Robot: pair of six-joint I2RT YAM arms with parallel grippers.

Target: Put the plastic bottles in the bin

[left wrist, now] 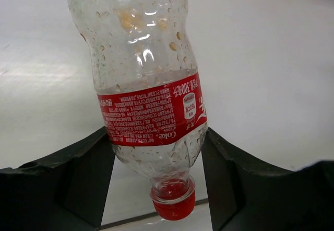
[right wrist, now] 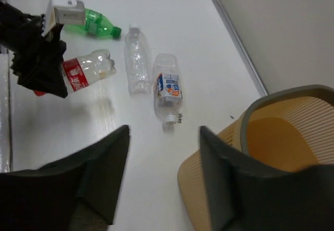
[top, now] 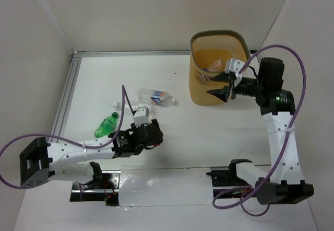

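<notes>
A clear bottle with a red label (left wrist: 151, 84) hangs cap-down between my left gripper's (left wrist: 159, 158) fingers, which are shut on its lower body. In the right wrist view this bottle (right wrist: 86, 73) casts a shadow on the table. A green bottle (top: 107, 125), an unlabelled clear bottle (right wrist: 136, 58) and a clear bottle with a blue-white label (top: 156, 97) lie on the table. The yellow-orange bin (top: 216, 69) stands at the back right with bottles inside. My right gripper (top: 211, 84) hovers at the bin's near wall, open and empty.
A metal rail (top: 65, 95) runs along the table's left edge and another along the back. White walls close in both sides. Purple cables loop off both arms. Bare tabletop (top: 177, 142) lies between the bottles and the bin.
</notes>
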